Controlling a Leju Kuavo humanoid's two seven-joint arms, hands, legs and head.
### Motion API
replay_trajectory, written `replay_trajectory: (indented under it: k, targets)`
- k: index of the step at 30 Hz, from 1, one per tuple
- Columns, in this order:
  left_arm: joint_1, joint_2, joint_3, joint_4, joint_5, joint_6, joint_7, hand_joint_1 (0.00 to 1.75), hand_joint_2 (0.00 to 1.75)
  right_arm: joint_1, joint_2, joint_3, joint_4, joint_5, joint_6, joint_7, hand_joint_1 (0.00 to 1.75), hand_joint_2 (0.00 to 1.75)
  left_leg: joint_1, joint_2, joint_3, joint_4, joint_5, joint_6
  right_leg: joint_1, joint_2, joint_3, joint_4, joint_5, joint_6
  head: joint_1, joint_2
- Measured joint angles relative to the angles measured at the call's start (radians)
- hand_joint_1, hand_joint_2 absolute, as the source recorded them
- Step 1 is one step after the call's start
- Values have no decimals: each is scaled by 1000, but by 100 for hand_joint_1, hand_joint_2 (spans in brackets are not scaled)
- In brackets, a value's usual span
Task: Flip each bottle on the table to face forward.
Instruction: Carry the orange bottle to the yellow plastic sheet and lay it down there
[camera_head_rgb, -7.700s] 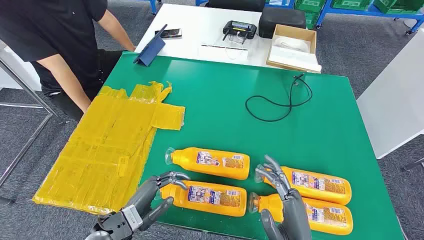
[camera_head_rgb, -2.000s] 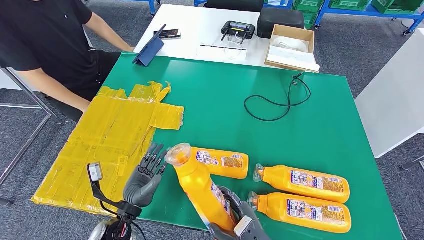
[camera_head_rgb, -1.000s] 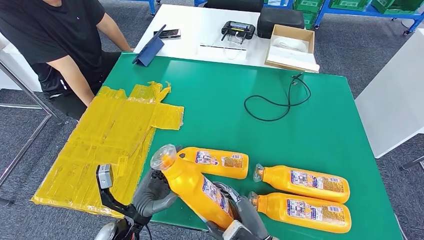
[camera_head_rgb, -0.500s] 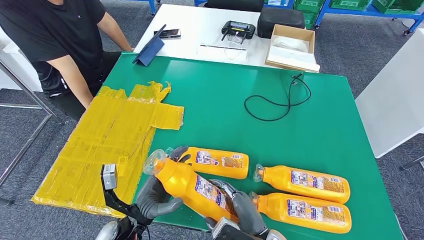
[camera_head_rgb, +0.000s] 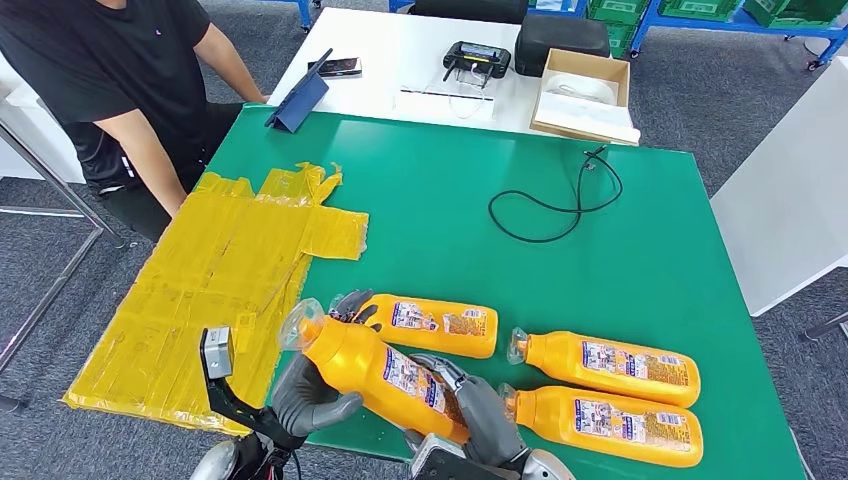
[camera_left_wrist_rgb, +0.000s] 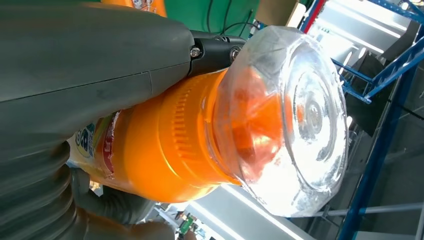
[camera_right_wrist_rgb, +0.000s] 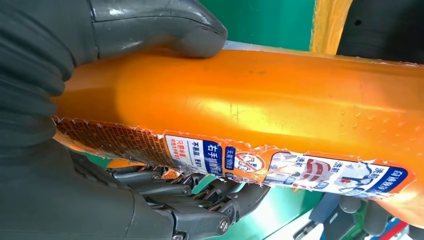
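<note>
Head view gives me four orange bottles: three lying flat on the green table (camera_head_rgb: 640, 230), and one held bottle (camera_head_rgb: 375, 368) raised off it near the front edge. Compared with half a second ago, it has tipped lower, its clear cap (camera_head_rgb: 300, 325) further left. My left hand (camera_head_rgb: 305, 395) grips below its neck; my right hand (camera_head_rgb: 480, 420) clasps the base, fingers curled under the label.

On the desk (camera_head_rgb: 660, 260), three bottles lie at the near edge: one (camera_head_rgb: 440, 326) left, two (camera_head_rgb: 605, 367) (camera_head_rgb: 605, 425) right; the cable (camera_head_rgb: 560, 205) lies behind them.
</note>
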Motion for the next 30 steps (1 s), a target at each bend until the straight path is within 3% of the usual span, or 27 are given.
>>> replay_trajectory:
  k: [1, 23, 24, 27, 28, 30]
  targets:
    - [0, 0, 0, 0, 1, 1, -1, 175, 175, 0, 0, 0, 0, 3, 0, 0, 175, 175, 0, 0, 0, 0, 0, 0, 0, 0, 0, 0, 0, 0, 0, 0]
    - [-4, 0, -4, 0, -31, 2, -24, 175, 175, -1, 7, -2, 0, 29, 2, 0, 175, 175, 0, 0, 0, 0, 0, 0, 0, 0, 0, 0, 0, 0, 0, 0]
    - [-4, 0, -4, 0, -33, 2, -25, 175, 175, -1, 7, -2, 0, 30, 1, 0, 162, 175, 0, 0, 0, 0, 0, 0, 0, 0, 0, 0, 0, 0, 0, 0]
    - [-3, 0, -4, -3, -54, 11, -33, 175, 175, 0, 8, -3, 0, 42, -7, 0, 31, 175, 0, 0, 0, 0, 0, 0, 0, 0, 0, 0, 0, 0, 0, 0]
    - [-3, -1, -4, -5, -67, 18, -37, 175, 175, 1, 9, -4, 0, 54, -14, 0, 0, 175, 0, 0, 0, 0, 0, 0, 0, 0, 0, 0, 0, 0, 0, 0]
    - [-1, -4, -4, -14, -101, 32, -43, 175, 175, 4, 15, -5, -2, 94, -31, 7, 0, 175, 0, 0, 0, 0, 0, 0, 0, 0, 0, 0, 0, 0, 0, 0]
